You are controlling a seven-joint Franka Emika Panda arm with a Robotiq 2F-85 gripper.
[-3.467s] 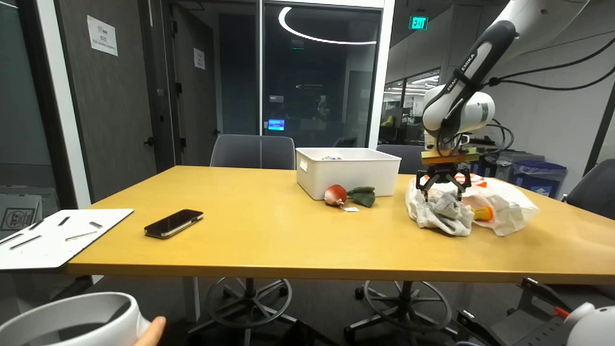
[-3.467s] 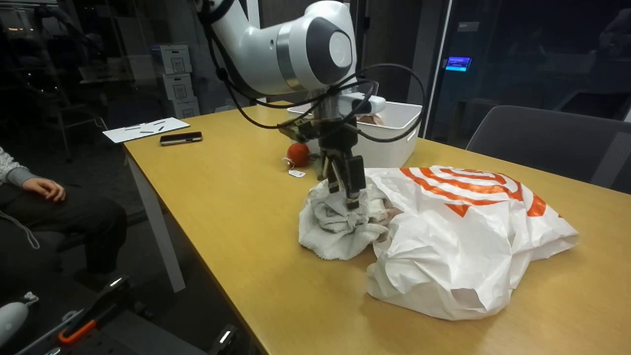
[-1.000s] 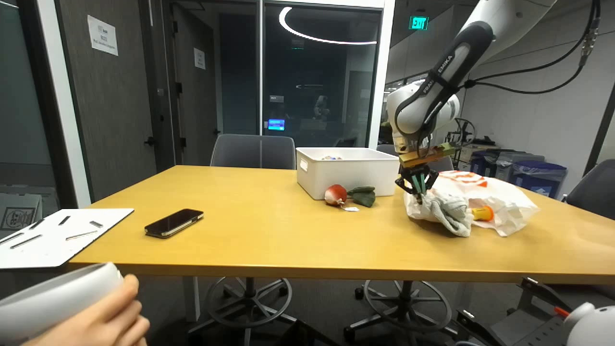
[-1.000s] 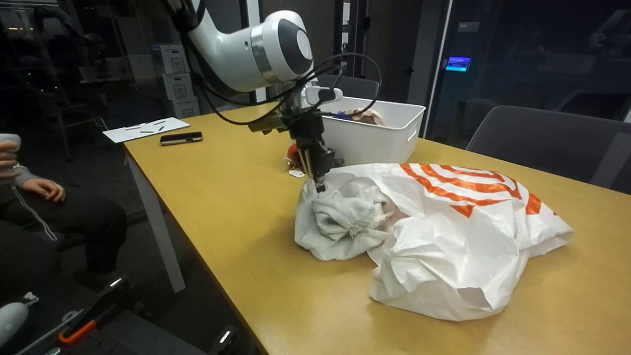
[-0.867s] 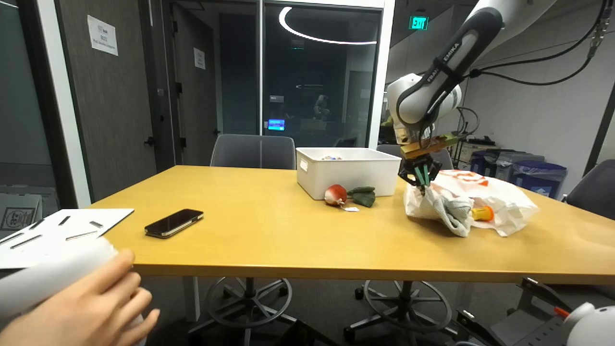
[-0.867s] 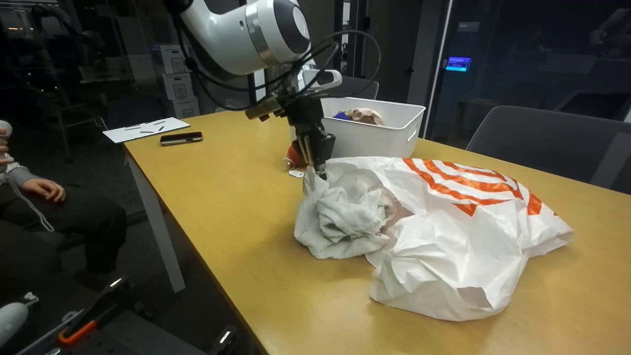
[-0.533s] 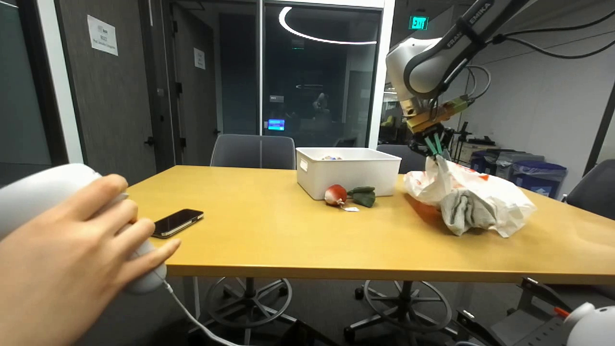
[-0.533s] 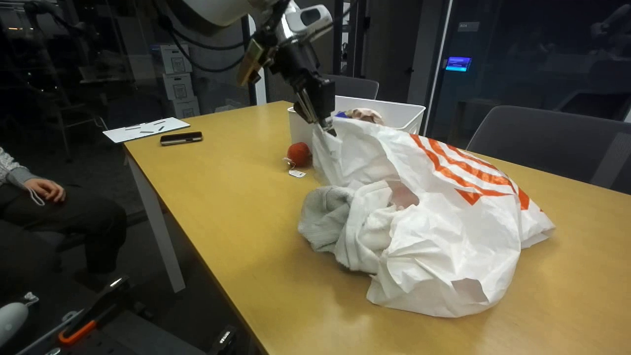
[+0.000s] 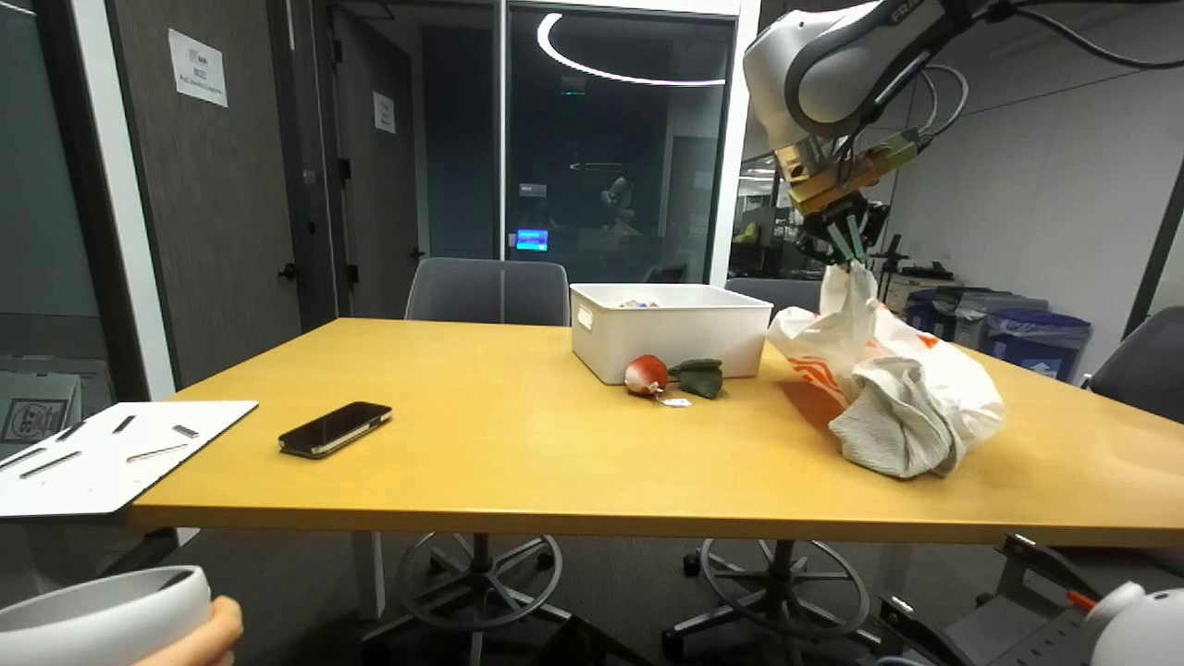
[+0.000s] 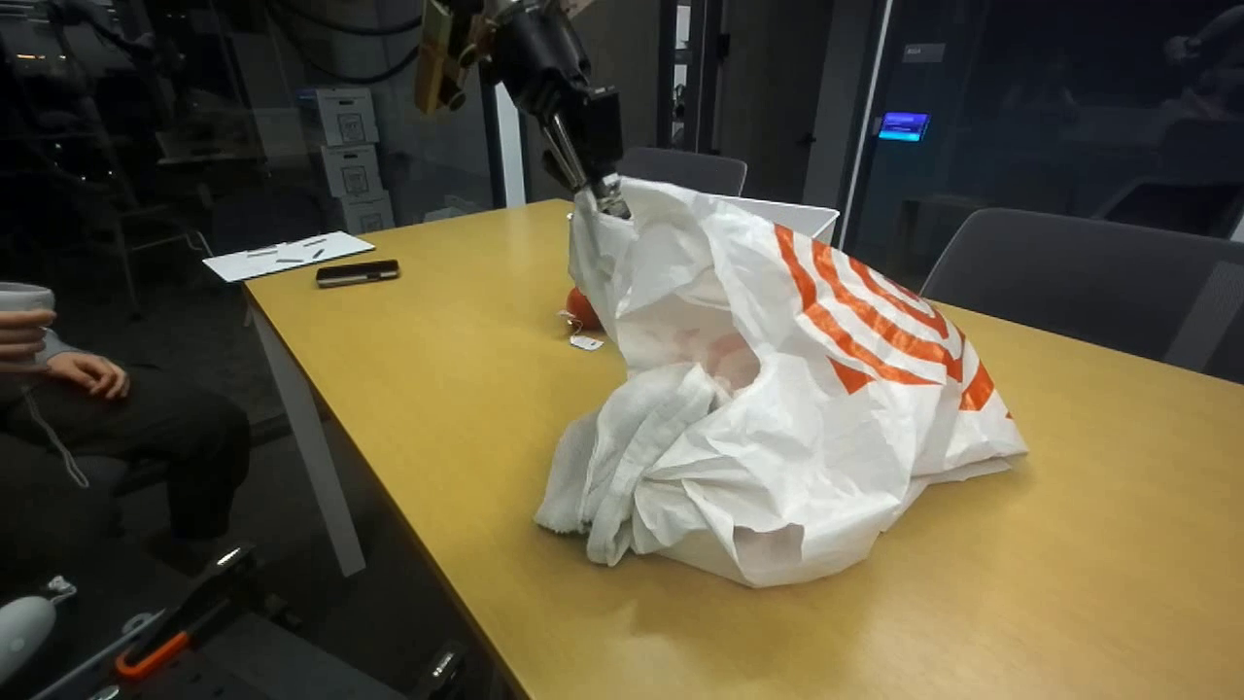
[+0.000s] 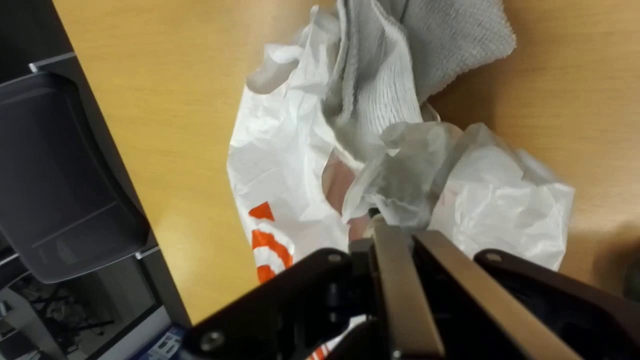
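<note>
My gripper (image 9: 848, 262) is shut on the rim of a white plastic bag (image 9: 967, 384) with orange markings, holding that edge up above the table. In the wrist view, thin bag film (image 11: 410, 180) runs up from between the fingertips. The rest of the bag (image 10: 826, 457) rests on the table, its mouth facing sideways. Pinkish contents (image 10: 729, 358) show faintly inside. A grey-white cloth (image 9: 895, 421) lies crumpled at the mouth, below the gripper and apart from it; part of the cloth (image 10: 622, 452) is hidden under the bag.
Behind the bag stands a white bin (image 9: 666, 338) with things in it. Beside the bin lie a red-and-white round object (image 9: 646, 376) with a tag and a dark green one (image 9: 700, 378). Farther along are a phone (image 9: 335, 430) and a white board (image 9: 120, 453).
The gripper, open over the cloth earlier, has shut on the bag's rim and risen, pulling the mouth up. Bag and cloth have shifted toward the table's near edge; the yellow-orange item is hidden.
</note>
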